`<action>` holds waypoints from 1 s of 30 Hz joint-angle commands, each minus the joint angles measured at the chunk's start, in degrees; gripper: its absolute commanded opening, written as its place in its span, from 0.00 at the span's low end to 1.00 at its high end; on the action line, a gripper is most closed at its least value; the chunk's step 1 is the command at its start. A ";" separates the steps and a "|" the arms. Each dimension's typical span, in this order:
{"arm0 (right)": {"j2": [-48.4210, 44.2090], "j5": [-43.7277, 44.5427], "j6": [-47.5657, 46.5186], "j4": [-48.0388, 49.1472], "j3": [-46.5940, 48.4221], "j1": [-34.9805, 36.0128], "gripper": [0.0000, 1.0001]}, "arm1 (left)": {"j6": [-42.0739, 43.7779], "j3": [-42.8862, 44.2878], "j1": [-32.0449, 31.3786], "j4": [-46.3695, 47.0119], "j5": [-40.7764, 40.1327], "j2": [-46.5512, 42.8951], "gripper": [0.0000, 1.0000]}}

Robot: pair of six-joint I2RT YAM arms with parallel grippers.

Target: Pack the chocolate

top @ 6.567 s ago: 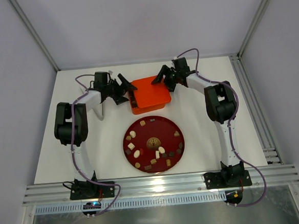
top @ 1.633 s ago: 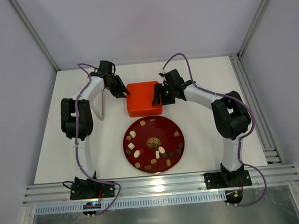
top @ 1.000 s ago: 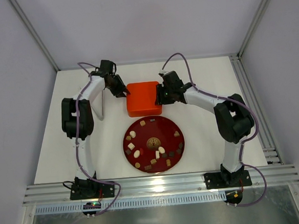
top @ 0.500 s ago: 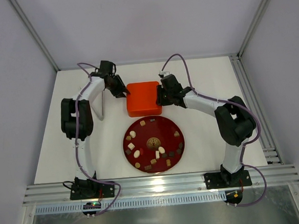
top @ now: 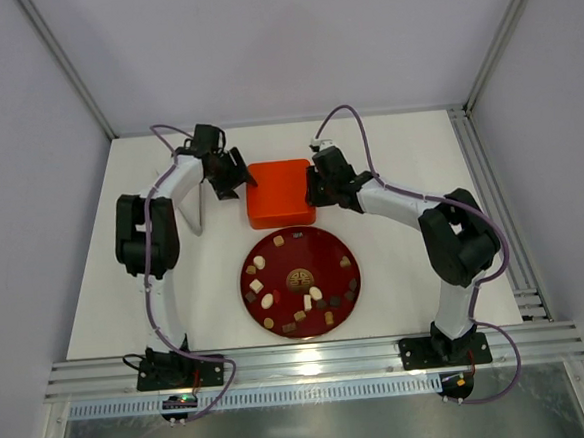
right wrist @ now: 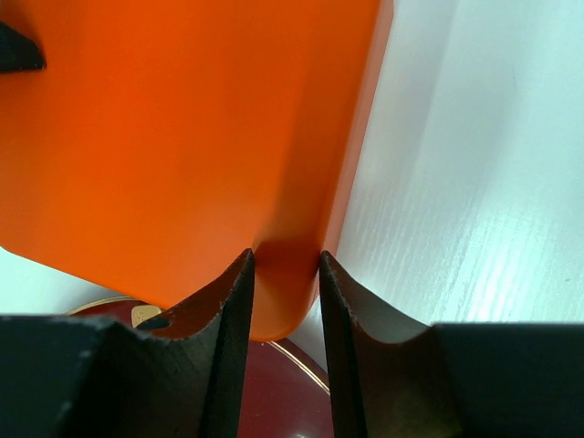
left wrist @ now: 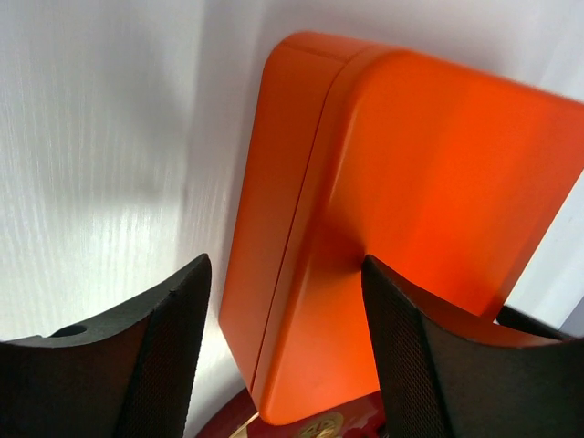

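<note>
Chocolate point(top: 268, 301) pieces, dark, tan and cream, are all lying loose on the dark red plate point(top: 319, 252) at mid-table, none in either gripper. Just behind the plate, the orange box point(top: 280, 190) is sitting shut, so its inside is hidden. The right gripper point(right wrist: 285, 260) is pinching the box's right edge between its 2 fingers. The left gripper point(top: 237, 175) is standing spread at the box's left side, fingers apart and clamping nothing. Packing looks nearly done: the box's lid has been put on, and every visible piece is left on the plate.
</note>
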 commanded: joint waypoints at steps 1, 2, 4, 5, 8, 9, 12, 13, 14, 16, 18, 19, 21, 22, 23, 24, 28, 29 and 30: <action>7.06 -3.34 -2.33 -15.60 -4.71 0.45 0.36 | 5.70 -6.68 -0.36 -10.50 -5.17 -0.37 0.66; 7.06 -6.57 -1.90 -14.38 -4.62 -0.59 0.39 | 5.70 -8.52 -0.36 -9.89 -4.29 -1.08 0.66; 7.06 -8.79 -1.72 -13.67 -4.36 -1.48 0.40 | 5.78 -9.94 -0.36 -9.27 -2.89 -2.57 0.66; 7.06 -9.84 -1.72 -13.49 -3.75 -1.74 0.40 | 5.70 -11.34 -0.36 -9.01 -2.27 -3.89 0.66; 7.24 -10.82 -1.89 -13.58 -2.60 -2.45 0.43 | 5.26 -14.25 -0.36 -6.81 0.63 -7.58 0.68; 7.24 -11.26 -1.98 -13.49 -2.42 -2.62 0.43 | 5.26 -14.69 -0.36 -6.63 1.33 -8.29 0.68; 7.41 -12.22 -1.89 -13.23 -1.89 -3.41 0.44 | 5.70 -15.13 -0.36 -7.59 1.51 -10.14 0.61; 7.32 -12.23 -1.98 -13.05 -1.98 -3.50 0.44 | 5.87 -15.39 -0.45 -8.64 2.04 -10.40 0.60; 7.24 -12.40 -1.89 -13.05 -2.07 -3.85 0.44 | 6.40 -15.66 -0.54 -9.09 2.04 -10.75 0.58; 7.06 -12.84 -1.72 -12.61 -2.33 -4.21 0.44 | 6.75 -16.53 -0.98 -10.06 0.64 -11.19 0.55; 6.62 -12.84 -1.63 -12.35 -2.33 -4.56 0.44 | 7.37 -17.15 -1.50 -10.67 -0.59 -11.11 0.51; 6.53 -12.84 -1.63 -12.35 -2.16 -4.65 0.44 | 7.63 -17.59 -1.76 -11.46 -2.07 -10.85 0.49; 6.18 -12.49 -1.72 -12.52 -1.90 -4.65 0.44 | 8.42 -18.03 -2.73 -12.08 -3.49 -9.35 0.43; 6.09 -12.32 -1.72 -12.70 -1.72 -4.65 0.44 | 8.60 -18.03 -3.17 -12.95 -4.89 -8.83 0.40; 5.92 -12.31 -1.72 -12.87 -1.54 -4.65 0.44 | 8.86 -18.20 -3.61 -13.22 -6.12 -8.39 0.36; 5.92 -12.23 -1.80 -12.79 -1.46 -4.74 0.44 | 8.95 -18.29 -3.96 -13.57 -7.18 -7.60 0.35; 6.00 -12.23 -1.89 -12.87 -1.28 -4.74 0.43 | 9.56 -17.94 -5.72 -14.98 -11.30 -5.13 0.29; 6.00 -12.23 -1.81 -12.79 -1.37 -4.74 0.43 | 9.83 -17.68 -5.98 -15.76 -12.01 -4.43 0.29; 6.09 -12.14 -1.72 -12.61 -1.37 -4.74 0.43 | 10.18 -17.51 -6.25 -15.95 -12.37 -3.56 0.29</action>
